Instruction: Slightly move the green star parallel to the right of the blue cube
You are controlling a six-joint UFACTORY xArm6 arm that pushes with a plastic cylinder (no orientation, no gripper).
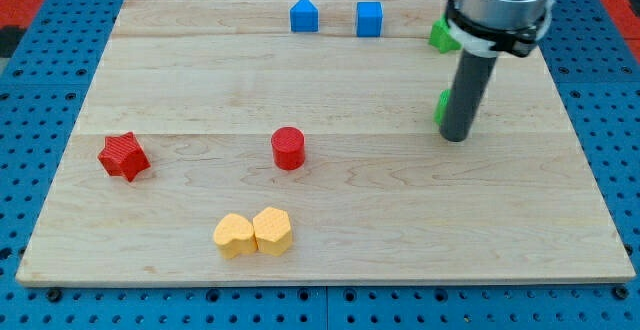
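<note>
Camera view: my tip [455, 138] beside green block [440, 107]

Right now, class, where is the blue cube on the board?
The blue cube sits near the view's top edge, right of centre, with another blue block to its left and a green block to its right, partly behind the arm.

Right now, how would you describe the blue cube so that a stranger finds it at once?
Look along the wooden board's top edge. Two blue blocks sit there side by side, apart; the blue cube is the one on the view's right. Its top is flat, whereas the other blue block has a pointed, house-like top.
</note>
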